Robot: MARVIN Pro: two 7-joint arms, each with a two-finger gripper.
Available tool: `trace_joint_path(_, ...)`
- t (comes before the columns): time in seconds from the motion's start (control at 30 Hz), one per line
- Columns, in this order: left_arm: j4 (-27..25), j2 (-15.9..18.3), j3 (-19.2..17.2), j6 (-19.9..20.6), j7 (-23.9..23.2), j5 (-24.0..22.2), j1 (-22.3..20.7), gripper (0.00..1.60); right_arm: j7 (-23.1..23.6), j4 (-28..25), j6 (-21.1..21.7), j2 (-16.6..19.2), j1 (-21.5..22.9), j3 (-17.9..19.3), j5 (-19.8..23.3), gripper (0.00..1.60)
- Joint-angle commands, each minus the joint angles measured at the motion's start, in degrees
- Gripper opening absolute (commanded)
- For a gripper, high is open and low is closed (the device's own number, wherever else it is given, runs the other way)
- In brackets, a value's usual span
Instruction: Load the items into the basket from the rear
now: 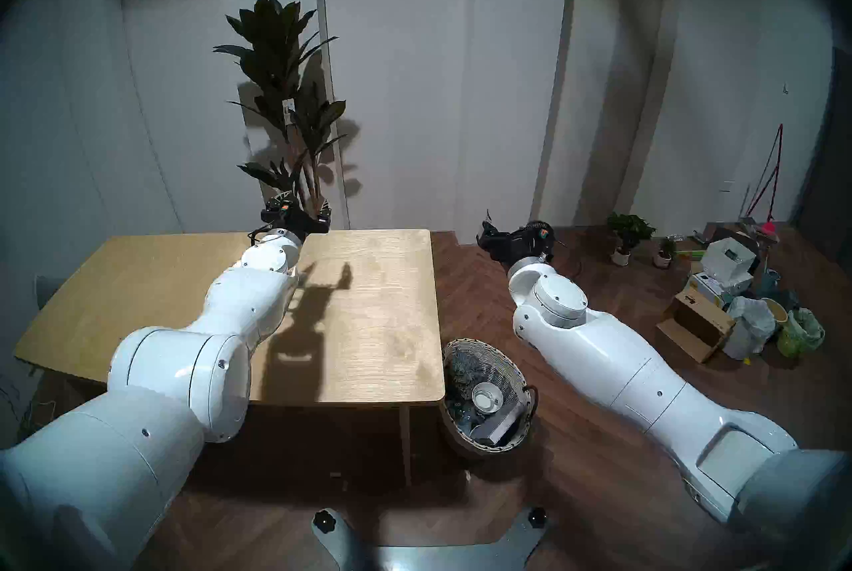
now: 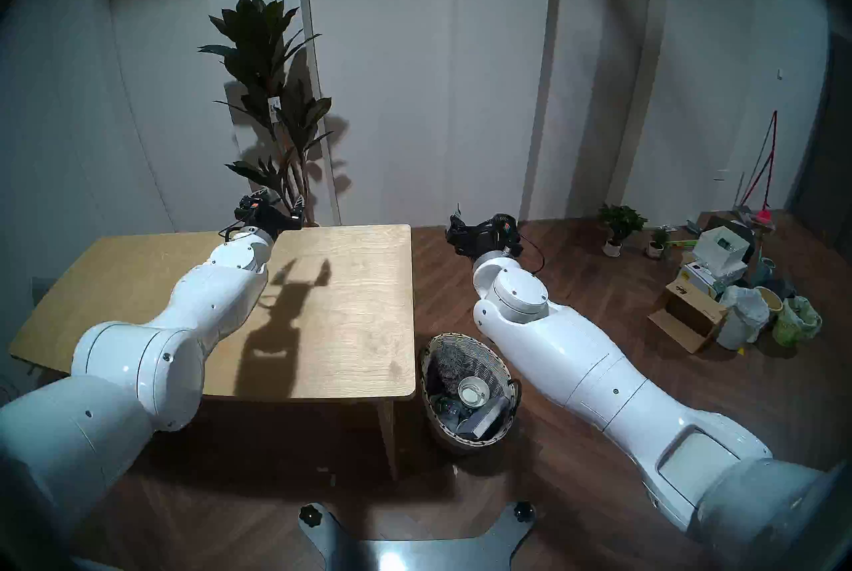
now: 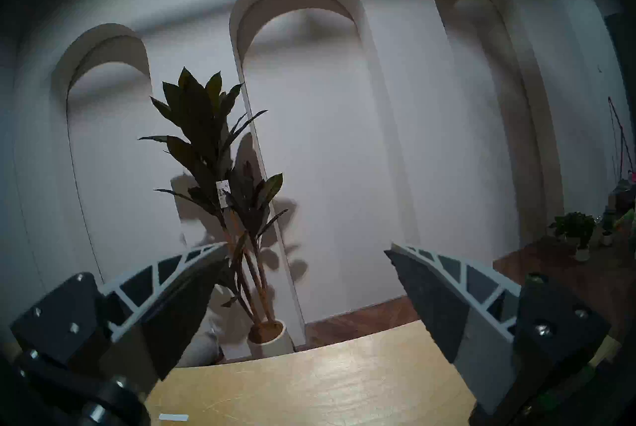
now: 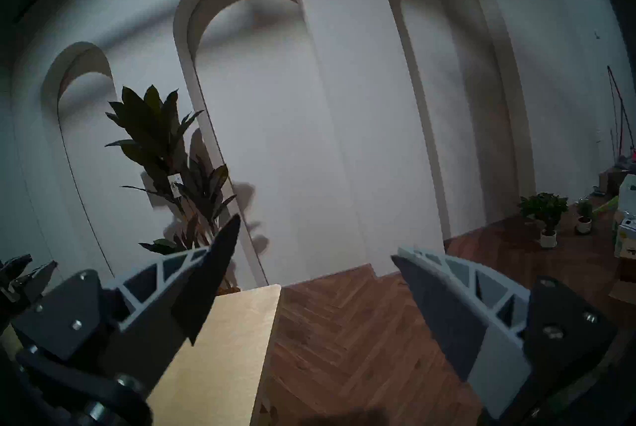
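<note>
The round wicker basket [image 1: 516, 376] [image 2: 495, 365] stands on the floor by the table's near right corner. Inside it lie several items: a round white-rimmed cup shape [image 1: 486, 397], a grey box [image 1: 502, 422] and a dark fuzzy lump [image 1: 461, 367]. I cannot tell a bottle or cable among them. My left gripper [image 1: 303, 202] [image 2: 278, 200] [image 3: 308, 246] hovers open and empty over the table's far edge. My right gripper [image 1: 486, 229] [image 2: 454, 224] [image 4: 316, 238] is open and empty above the floor, past the table's far right corner.
The wooden table [image 1: 369, 302] fills the left middle. A tall potted plant [image 1: 286, 95] stands behind it against the arched wall. Small potted plants [image 1: 629, 233] and a pile of boxes and bags [image 1: 719, 307] sit on the floor at right.
</note>
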Motion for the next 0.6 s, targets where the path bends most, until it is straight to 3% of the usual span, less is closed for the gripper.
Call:
trace_joint_path(0.0, -2.64, 1.54, -0.06, -1.92, -0.58, 0.20, -0.17, 1.60, -0.33, 1.90, 0.59, -3.24, 4.78, 0.01, -0.79, 1.60)
trace_joint_path(0.57, -5.46, 2.18, -0.27, -3.41, -3.93, 0.48, 2.17, 1.60, -1.99, 10.20, 3.32, -8.25, 9.30, -1.99, -2.12, 1.60)
